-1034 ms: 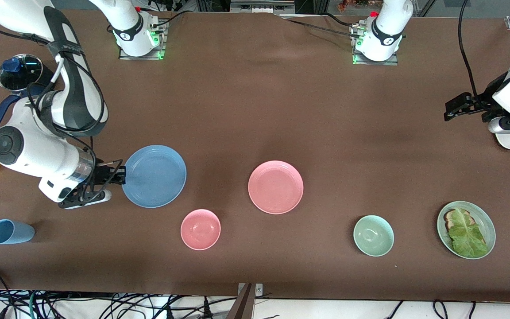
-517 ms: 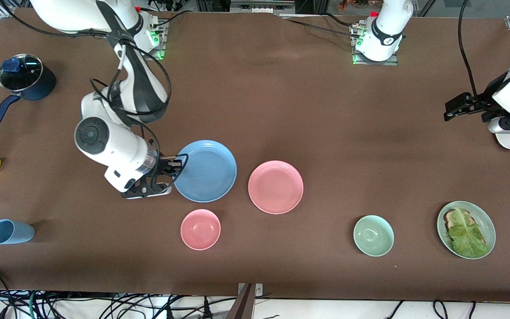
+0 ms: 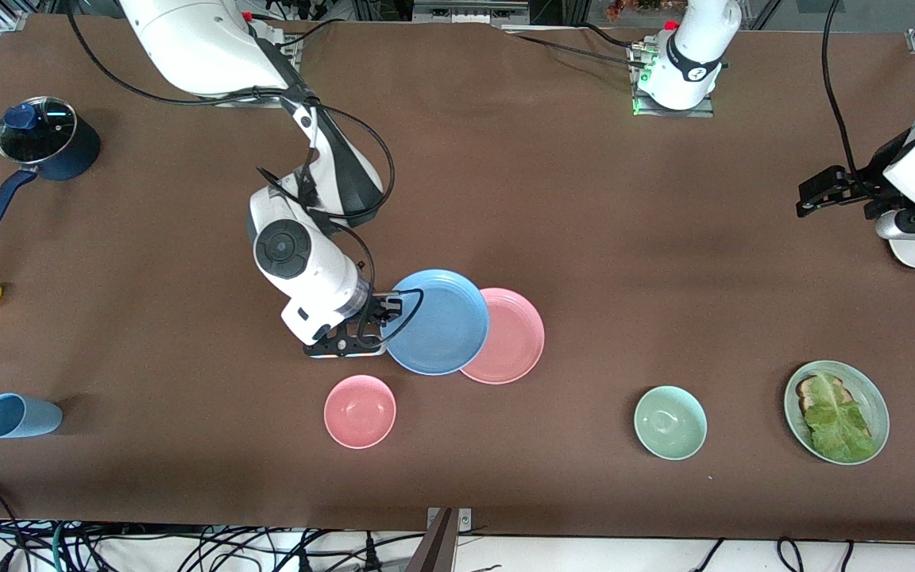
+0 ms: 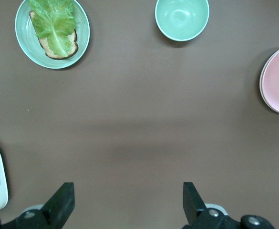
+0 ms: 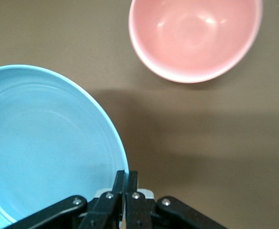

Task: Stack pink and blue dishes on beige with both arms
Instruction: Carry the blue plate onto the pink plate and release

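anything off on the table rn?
Beige plate's rim in view under the pink plate. The right gripper, shut on the blue plate, holds it partly over the pink plate. Left gripper waits open. No spills or damage.

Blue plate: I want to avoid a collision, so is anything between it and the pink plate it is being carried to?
Nothing visible. The right gripper holds the blue plate by its rim, already partly over the pink plate. The pink bowl sits nearer the camera, off that path.

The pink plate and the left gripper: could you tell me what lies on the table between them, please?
Nothing: in the front view only bare brown table stretches from the pink plate to the open left gripper, waiting near that arm's end.
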Tool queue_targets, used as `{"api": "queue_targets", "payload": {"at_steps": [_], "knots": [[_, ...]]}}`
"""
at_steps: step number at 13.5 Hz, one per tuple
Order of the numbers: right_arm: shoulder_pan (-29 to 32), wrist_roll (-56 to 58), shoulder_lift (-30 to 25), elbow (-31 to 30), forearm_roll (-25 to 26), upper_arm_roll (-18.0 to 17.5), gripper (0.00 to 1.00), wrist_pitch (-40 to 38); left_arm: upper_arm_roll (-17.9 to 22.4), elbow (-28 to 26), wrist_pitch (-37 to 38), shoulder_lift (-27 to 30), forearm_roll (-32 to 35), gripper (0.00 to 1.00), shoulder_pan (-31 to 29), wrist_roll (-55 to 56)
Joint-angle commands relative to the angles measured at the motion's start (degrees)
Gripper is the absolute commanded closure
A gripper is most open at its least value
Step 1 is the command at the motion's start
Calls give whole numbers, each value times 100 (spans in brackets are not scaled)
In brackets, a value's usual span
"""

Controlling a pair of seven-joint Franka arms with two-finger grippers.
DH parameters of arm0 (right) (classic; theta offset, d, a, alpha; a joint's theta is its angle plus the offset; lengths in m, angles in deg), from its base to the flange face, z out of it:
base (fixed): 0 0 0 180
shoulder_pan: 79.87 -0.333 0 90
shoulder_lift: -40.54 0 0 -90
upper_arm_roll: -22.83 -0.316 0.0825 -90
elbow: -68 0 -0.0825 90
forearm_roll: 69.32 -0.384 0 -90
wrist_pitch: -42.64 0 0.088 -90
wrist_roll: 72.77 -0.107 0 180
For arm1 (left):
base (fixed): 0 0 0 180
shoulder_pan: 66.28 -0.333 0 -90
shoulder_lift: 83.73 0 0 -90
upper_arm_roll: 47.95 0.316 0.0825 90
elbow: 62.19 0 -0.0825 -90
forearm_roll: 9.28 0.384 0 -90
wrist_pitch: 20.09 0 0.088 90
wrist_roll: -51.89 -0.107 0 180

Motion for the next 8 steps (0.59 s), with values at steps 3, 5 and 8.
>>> {"api": "queue_targets", "payload": {"at_steps": [3,5,8], "knots": [[-1148,-949,340,406,82,832,100,135,-3,149,96,-55,-1,0,11,-99],[-1380,-1458,366,415,38,949,100,144,-3,149,97,-55,-1,0,11,-99],[-1582,-1960,445,415,38,958,100,275,-3,149,97,-55,-1,0,11,-99]]}}
